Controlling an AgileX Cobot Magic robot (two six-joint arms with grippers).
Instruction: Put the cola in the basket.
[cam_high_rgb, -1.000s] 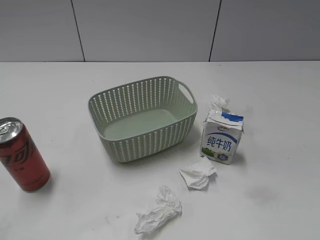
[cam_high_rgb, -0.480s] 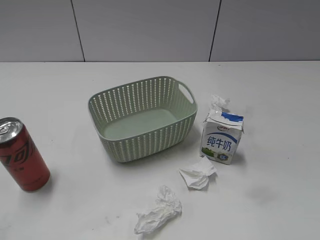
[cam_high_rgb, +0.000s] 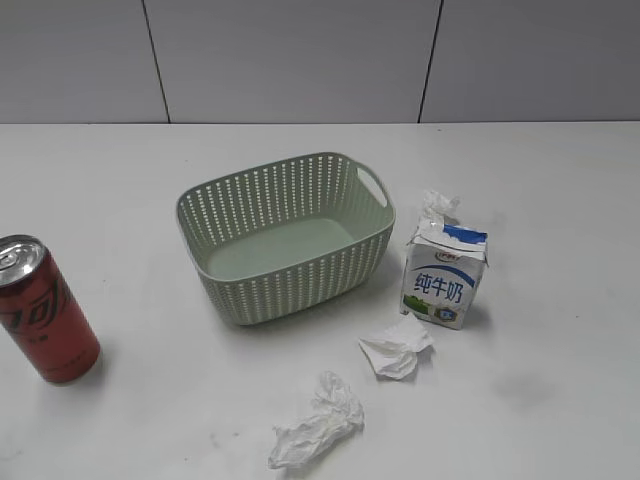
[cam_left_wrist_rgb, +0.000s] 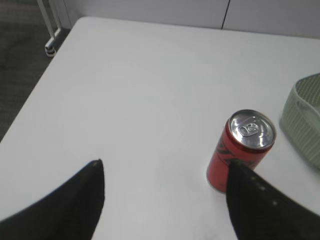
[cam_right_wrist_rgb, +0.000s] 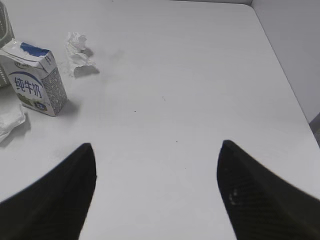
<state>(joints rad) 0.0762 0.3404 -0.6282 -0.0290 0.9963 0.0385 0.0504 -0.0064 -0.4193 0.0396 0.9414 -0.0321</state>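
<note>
The cola (cam_high_rgb: 48, 312), a tall red can with black lettering and a silver top, stands upright at the table's left. The pale green basket (cam_high_rgb: 290, 281) sits empty in the middle, to the can's right. In the left wrist view the cola (cam_left_wrist_rgb: 239, 150) stands just beyond my right fingertip, with the basket's corner (cam_left_wrist_rgb: 301, 114) at the right edge. My left gripper (cam_left_wrist_rgb: 165, 172) is open and empty above the table. My right gripper (cam_right_wrist_rgb: 157, 152) is open and empty over bare table. Neither gripper shows in the exterior view.
A white-and-blue milk carton (cam_high_rgb: 444, 274) stands right of the basket; it also shows in the right wrist view (cam_right_wrist_rgb: 35, 80). Crumpled tissues lie behind the carton (cam_high_rgb: 436, 205), in front of it (cam_high_rgb: 396, 349) and near the front edge (cam_high_rgb: 316, 420). The table's left edge (cam_left_wrist_rgb: 35, 95) is far from the cola.
</note>
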